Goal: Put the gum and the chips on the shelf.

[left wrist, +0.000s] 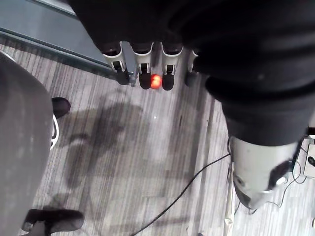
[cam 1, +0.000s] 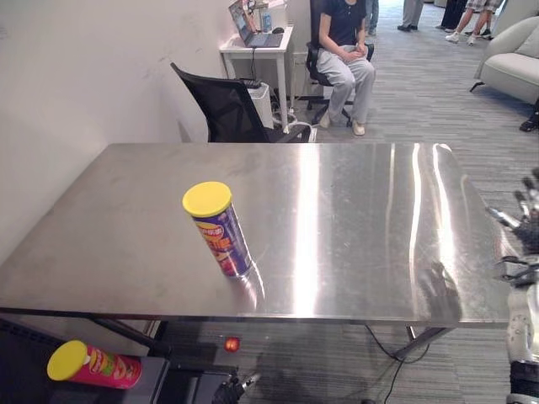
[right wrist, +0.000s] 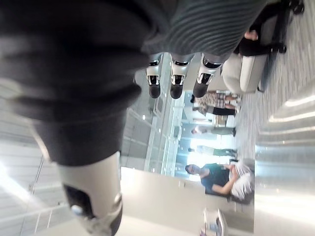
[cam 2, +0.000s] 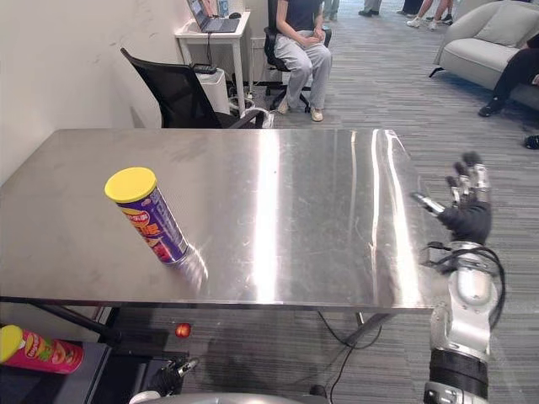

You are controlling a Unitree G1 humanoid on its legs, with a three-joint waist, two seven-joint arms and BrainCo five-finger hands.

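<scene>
A purple chips can (cam 1: 217, 229) with a yellow lid stands on the left part of the steel table (cam 1: 354, 219), leaning in the view. A red tube (cam 1: 93, 364) with a yellow lid stands upright on a dark low shelf (cam 1: 156, 380) under the table's near left corner. My right hand (cam 2: 467, 220) is raised past the table's right edge, fingers (right wrist: 176, 78) straight and holding nothing. My left hand (cam 1: 233, 389) hangs below the table's front edge; its fingers (left wrist: 142, 73) are straight and point toward the floor, with nothing in them.
A black office chair (cam 1: 227, 105) stands behind the table's far edge. Beyond it are a small white table (cam 1: 257, 46) with a laptop and a seated person (cam 1: 345, 50). A pale sofa (cam 1: 514, 59) is at the far right. A red round object lies below the table.
</scene>
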